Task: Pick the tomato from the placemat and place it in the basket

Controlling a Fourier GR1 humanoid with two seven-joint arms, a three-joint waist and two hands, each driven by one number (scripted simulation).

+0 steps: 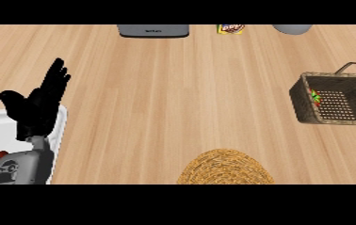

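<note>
Resting left hand [38,104] fingers straight, tomato [315,97] in basket [300,101] far right

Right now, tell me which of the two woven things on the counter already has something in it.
The dark wicker basket at the right edge: something red and green shows inside. The round straw placemat at the bottom edge lies bare.

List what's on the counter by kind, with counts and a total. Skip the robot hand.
Woven placemat: 1
Wicker basket: 1, something colourful shows inside
Grey appliance at the far edge: 1
Yellow packet: 1
Grey rounded object, cut off at the far edge: 1
White tray-like object at the left edge: 1
Total: 6
</note>
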